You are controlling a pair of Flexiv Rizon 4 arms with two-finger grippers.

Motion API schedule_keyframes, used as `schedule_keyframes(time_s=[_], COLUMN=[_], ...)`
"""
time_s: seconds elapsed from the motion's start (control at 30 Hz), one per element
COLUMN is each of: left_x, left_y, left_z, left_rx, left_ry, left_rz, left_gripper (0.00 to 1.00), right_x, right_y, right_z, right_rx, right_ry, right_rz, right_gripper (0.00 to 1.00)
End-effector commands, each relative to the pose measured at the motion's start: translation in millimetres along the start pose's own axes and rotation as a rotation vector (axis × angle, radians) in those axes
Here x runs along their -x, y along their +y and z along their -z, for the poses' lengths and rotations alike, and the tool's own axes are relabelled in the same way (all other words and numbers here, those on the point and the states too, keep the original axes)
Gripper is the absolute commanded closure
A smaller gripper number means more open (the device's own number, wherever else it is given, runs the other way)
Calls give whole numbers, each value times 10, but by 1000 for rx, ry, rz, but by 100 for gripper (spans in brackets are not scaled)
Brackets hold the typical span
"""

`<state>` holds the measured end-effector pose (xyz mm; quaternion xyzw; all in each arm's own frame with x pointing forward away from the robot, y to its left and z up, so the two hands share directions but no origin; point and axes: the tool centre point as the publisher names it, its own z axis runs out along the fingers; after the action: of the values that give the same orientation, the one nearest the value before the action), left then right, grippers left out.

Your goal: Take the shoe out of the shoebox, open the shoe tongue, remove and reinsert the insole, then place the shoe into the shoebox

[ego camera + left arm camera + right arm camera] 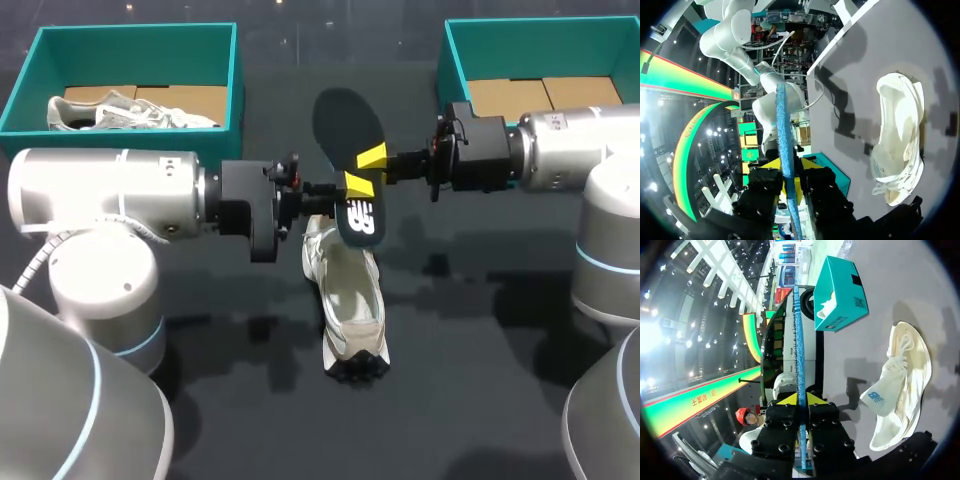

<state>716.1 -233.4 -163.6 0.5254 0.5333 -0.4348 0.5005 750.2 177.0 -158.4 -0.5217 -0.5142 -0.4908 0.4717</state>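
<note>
Head view: left fingers (356, 186) and right fingers (373, 157) clamp the insole (346, 118), lengthwise near-to-far.

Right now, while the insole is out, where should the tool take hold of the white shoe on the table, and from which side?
Take the white shoe by one side wall of its mouth, from straight above, one finger inside, one outside. It seems to stand on its sole with the mouth facing up and wide open, so that rim is thin and free.
</note>
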Motion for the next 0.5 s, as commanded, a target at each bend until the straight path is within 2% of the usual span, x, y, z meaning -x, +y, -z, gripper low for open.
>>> schedule_keyframes(time_s=[0.03,0.13,0.23,0.3,0.33,0.37,0.5], left_x=[98,133,174,198,213,237,237], left_y=[-47,-22,34,92,114,152,152], left_z=[274,540,843,1034,1114,1239,1239], left_rx=[-21,-33,-58,-91,-129,-182,-182], left_ry=[29,55,128,221,258,348,348], left_rz=[15,38,39,23,-7,-87,-87], left_gripper=[0,0,0,0,0,0,0], right_x=[47,72,87,104,116,135,173], right_y=[-21,-36,-55,-67,-70,-72,-69], right_z=[38,81,106,117,122,126,127], right_rx=[7,15,21,23,24,18,-7], right_ry=[2,5,-2,-4,-5,-8,-21], right_rz=[-6,-6,-11,-13,-17,-20,-24], right_gripper=[100,100,100,100,100,100,100])
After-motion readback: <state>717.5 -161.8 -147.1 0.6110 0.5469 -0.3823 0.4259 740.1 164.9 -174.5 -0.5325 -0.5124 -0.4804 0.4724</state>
